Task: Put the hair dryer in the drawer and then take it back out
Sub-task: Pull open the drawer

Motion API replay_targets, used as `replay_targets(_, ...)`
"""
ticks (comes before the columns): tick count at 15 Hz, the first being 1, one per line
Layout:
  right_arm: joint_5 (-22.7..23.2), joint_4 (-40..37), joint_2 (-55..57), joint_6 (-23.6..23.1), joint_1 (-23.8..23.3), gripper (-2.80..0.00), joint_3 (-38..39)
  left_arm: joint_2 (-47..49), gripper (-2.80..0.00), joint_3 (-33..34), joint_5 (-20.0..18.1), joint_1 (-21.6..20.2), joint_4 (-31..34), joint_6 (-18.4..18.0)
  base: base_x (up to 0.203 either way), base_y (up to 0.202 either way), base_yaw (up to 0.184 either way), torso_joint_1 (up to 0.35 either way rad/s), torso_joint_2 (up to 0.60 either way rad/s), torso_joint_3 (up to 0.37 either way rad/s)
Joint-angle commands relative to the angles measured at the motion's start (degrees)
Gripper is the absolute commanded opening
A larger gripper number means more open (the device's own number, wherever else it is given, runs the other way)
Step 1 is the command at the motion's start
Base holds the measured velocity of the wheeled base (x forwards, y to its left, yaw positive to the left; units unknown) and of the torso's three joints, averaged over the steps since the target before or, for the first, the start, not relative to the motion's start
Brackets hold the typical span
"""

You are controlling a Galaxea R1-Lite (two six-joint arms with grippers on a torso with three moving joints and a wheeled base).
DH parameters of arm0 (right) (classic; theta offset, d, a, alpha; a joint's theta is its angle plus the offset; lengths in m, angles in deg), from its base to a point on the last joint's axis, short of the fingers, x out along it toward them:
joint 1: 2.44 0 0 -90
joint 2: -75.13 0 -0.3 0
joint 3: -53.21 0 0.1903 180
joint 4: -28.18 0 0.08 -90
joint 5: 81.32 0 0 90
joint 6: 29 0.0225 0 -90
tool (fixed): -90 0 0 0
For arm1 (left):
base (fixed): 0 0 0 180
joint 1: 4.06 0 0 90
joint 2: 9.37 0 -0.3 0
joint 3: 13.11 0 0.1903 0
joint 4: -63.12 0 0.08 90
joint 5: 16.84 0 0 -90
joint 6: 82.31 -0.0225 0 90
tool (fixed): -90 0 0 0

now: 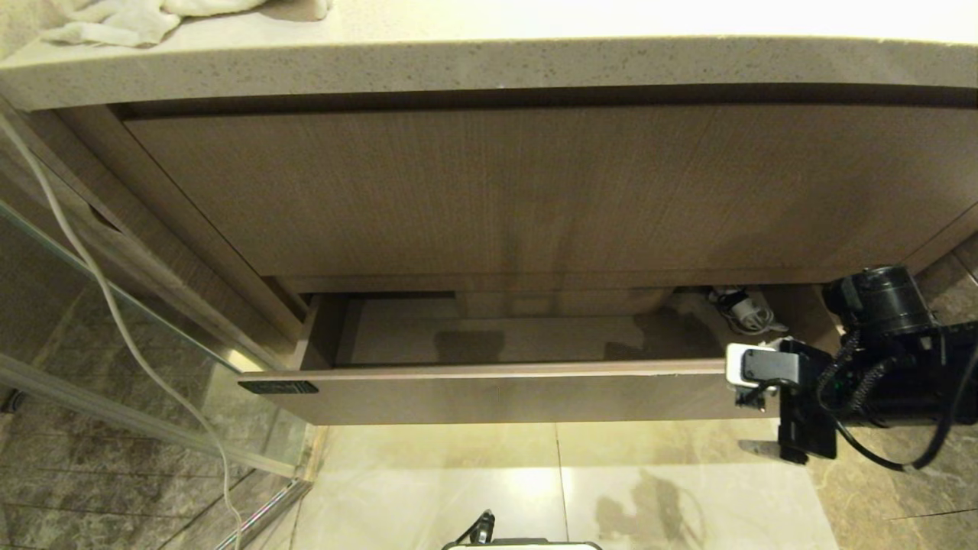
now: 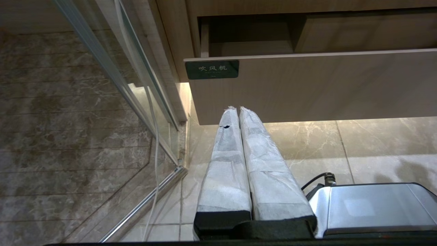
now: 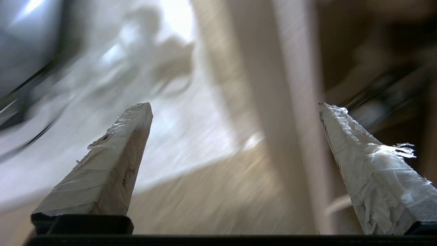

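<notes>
- The drawer point(image 1: 489, 393) stands pulled out beneath a speckled stone countertop point(image 1: 489, 65), its wood-grain front carrying a small black label point(image 1: 278, 387) at the left end.
- The hair dryer point(image 1: 745, 309) lies inside the drawer at the far right, towards the back; only part of its white body and bundled cord shows past the panel above.
- The right gripper point(image 3: 235, 104) sits at the right end of the drawer front, its taped fingers point(image 3: 112, 164) spread wide apart and holding nothing; the wrist view around them is blurred.
- The left gripper point(image 2: 238, 108) hangs low before the drawer's labelled end, its two wrapped fingers point(image 2: 227, 160) pressed together on nothing, apart from the drawer front.
- A white towel point(image 1: 145, 19) lies crumpled on the countertop's left end.
- A thin white cable point(image 1: 107, 305) runs down past a glass partition point(image 1: 114, 351) at the left, over marbled floor tiles point(image 1: 489, 489).
</notes>
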Motion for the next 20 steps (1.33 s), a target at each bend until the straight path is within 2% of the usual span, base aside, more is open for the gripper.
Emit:
replay_targets(1,-0.6,-16.8,-13.1,-0.1,-1.2,0.00,0.9,0.1,-2.80,0.1,0.0,0.0,0.0,0.0,0.000,0.000,0.000,0.000,0.00,0.000)
replay_targets(2,-0.8,-17.9,-13.8,1.6,-2.6,0.00,-0.5,0.1,-2.80,0.1,0.0,0.0,0.0,0.0,0.000,0.000,0.000,0.000,0.00,0.000)
replay_targets(4,-1.6,-17.8,-13.9,8.3,-3.4,0.00,-3.9,0.1,-2.80,0.1,0.0,0.0,0.0,0.0,0.000,0.000,0.000,0.000,0.00,0.000)
replay_targets(5,-2.7,-17.7,-14.0,9.9,-4.2,-2.80,-4.7,0.1,-2.80,0.1,0.0,0.0,0.0,0.0,0.000,0.000,0.000,0.000,0.00,0.000)
replay_targets(7,-7.0,-15.6,-14.1,16.6,-5.2,-2.80,-6.2,0.1,-2.80,0.1,0.0,0.0,0.0,0.0,0.000,0.000,0.000,0.000,0.00,0.000)
replay_targets(9,-14.9,-12.8,-13.8,26.2,-5.3,-2.80,-6.8,0.1,-2.80,0.0,0.0,0.0,0.0,0.0,0.000,0.000,0.000,0.000,0.00,0.000)
replay_targets(11,-22.5,-13.0,-13.0,34.9,-5.3,-2.80,-7.7,0.1,-2.80,0.1,0.0,0.0,0.0,0.0,0.000,0.000,0.000,0.000,0.00,0.000)
replay_targets(12,-24.3,-13.9,-11.5,37.5,-5.4,-2.80,-7.6,0.1,-2.80,0.1,0.0,0.0,0.0,0.0,0.000,0.000,0.000,0.000,0.00,0.000)
replay_targets(15,-27.3,-14.2,-5.5,46.4,-6.7,-2.80,-8.9,0.1,-2.80,0.1,0.0,0.0,0.0,0.0,0.000,0.000,0.000,0.000,0.00,0.000)
replay_targets(17,-28.5,-14.5,-1.0,55.0,-7.1,-2.80,-11.1,0.1,-2.80,0.0,0.0,0.0,0.0,0.0,0.000,0.000,0.000,0.000,0.00,0.000)
replay_targets(20,-28.4,-13.8,4.0,62.6,-7.3,-2.80,-13.3,0.1,-2.80,0.1,0.0,0.0,0.0,0.0,0.000,0.000,0.000,0.000,0.00,0.000)
